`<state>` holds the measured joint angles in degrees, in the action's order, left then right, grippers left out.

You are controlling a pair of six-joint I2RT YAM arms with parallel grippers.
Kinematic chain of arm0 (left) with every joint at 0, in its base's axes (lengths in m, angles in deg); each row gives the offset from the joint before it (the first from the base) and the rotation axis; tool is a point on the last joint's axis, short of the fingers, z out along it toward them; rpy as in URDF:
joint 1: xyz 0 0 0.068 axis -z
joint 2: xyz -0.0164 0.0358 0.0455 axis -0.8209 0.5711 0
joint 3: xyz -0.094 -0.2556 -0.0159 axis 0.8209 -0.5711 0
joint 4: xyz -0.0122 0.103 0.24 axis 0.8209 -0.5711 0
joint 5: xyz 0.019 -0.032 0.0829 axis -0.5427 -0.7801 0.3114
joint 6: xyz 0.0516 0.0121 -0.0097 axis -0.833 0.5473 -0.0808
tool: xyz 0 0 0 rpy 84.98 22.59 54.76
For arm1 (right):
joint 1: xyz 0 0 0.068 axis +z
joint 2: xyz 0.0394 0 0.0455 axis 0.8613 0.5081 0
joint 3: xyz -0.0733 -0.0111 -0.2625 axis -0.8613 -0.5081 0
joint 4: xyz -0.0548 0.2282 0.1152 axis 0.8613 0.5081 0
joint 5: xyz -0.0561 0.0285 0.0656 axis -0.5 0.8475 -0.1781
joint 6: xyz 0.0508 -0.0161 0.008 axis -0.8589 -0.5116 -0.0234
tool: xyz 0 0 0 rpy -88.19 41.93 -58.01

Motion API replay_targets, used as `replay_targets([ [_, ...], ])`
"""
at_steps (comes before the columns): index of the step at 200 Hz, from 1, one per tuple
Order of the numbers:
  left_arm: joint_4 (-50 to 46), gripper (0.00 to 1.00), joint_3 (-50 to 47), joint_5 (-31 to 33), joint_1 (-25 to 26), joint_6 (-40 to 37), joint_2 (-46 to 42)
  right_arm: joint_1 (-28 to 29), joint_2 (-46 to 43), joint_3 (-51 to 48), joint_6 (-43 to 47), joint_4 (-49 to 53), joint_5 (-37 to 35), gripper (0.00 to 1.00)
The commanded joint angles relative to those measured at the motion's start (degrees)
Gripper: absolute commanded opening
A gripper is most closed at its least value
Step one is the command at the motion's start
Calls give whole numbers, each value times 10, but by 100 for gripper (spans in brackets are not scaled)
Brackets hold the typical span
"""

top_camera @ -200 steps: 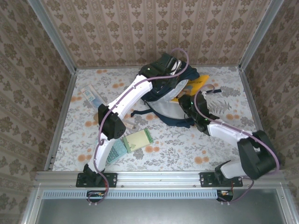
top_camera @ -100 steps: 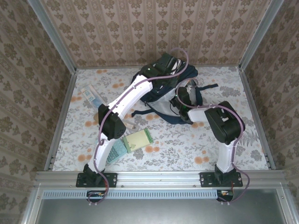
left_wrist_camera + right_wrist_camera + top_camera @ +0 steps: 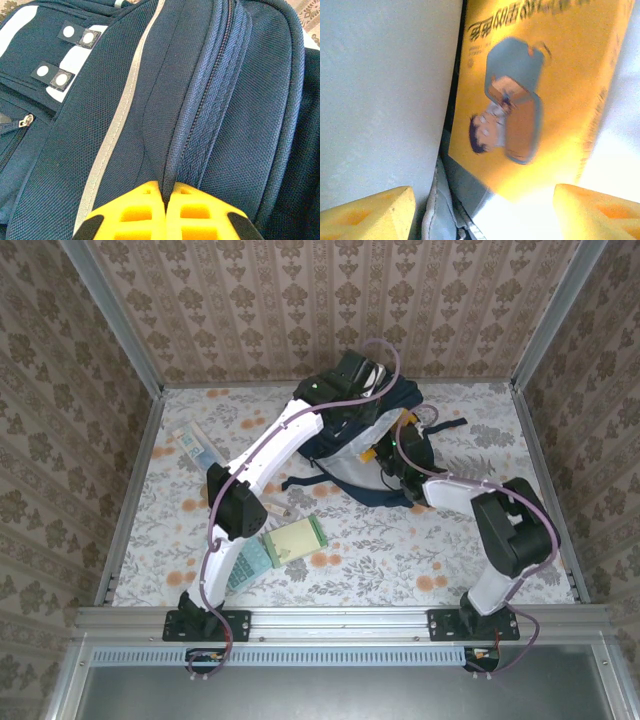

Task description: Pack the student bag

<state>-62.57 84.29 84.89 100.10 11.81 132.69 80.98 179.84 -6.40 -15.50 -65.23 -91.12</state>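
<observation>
The student bag (image 3: 405,400) lies at the far middle of the tabletop (image 3: 400,560), its mouth turned towards the right arm (image 3: 470,495). The left fingers (image 3: 135,210) are pressed together on a fold of navy fabric just beside the zipper (image 3: 210,100), holding the top edge of the bag up. The right fingers (image 3: 365,210) stand wide apart inside the opening and grip nothing. The yellow book (image 3: 540,90) lies just ahead of them, leaning against the pale lining (image 3: 380,90).

The step in hand looks like seating the book and getting the right arm out cleanly. How deep the book sits cannot be told, since its lower edge is hidden, so a gentle push with one finger on its near edge would settle it before leaving. The right arm should back out along the line of the opening with the fingers wide, so that neither pad drags the book or catches the lining. The left fingers should hold their pinch until the right arm is out. If the fabric drops early, the mouth may close on the wrist. The green notebook (image 3: 293,538) lies near the left arm (image 3: 270,445) and seems a sensible next item.
</observation>
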Motion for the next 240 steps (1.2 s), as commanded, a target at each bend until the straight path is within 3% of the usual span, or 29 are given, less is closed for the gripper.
replay_targets([
  [1,40,0,8,-11,-5,13,-57,-18,-34,-22,43,43,25,72],
  [49,40,0,8,-18,-7,16,-55,-46,-1,21,82,117,80,57],
  [71,38,0,8,-17,-7,16,-55,-43,7,38,68,183,51,62],
  [116,39,0,7,-32,-5,12,-57,-42,67,75,59,171,73,63],
  [145,41,0,7,-55,0,0,-56,-40,116,110,38,142,98,59],
  [219,42,0,7,-98,16,-31,-53,-29,168,146,14,-86,165,48],
  [240,40,0,3,-100,17,-32,-53,-31,182,161,7,-84,172,48],
])
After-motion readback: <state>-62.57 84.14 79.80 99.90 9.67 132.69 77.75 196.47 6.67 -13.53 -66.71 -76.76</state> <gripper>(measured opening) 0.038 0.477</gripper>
